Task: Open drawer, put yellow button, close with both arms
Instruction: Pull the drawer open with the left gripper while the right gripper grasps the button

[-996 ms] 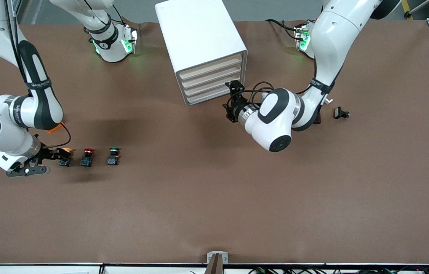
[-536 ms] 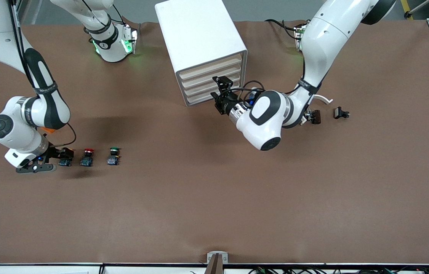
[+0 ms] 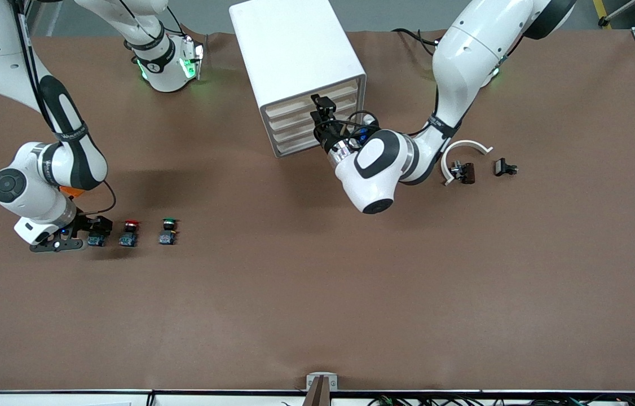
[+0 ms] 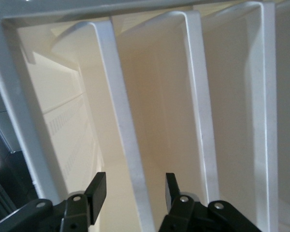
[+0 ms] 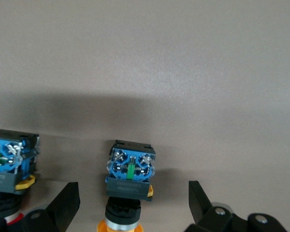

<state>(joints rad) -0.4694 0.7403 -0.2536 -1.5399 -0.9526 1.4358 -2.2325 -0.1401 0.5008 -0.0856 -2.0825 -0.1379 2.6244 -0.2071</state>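
Left hand [image 4: 135, 193] now astride drawer [image 4: 121, 125] lip

The right hand [image 5: 134, 200] is spread wide, one black finger [image 5: 64, 203] on each side of the yellow button [image 5: 129, 181], neither touching it. The button lies tipped over on the brown bench [image 5: 159, 63], its blue base facing the camera, with the black middle and a sliver of yellow cap closer to the hand. A second button [image 5: 9, 166], also blue-based, lies just beside it.
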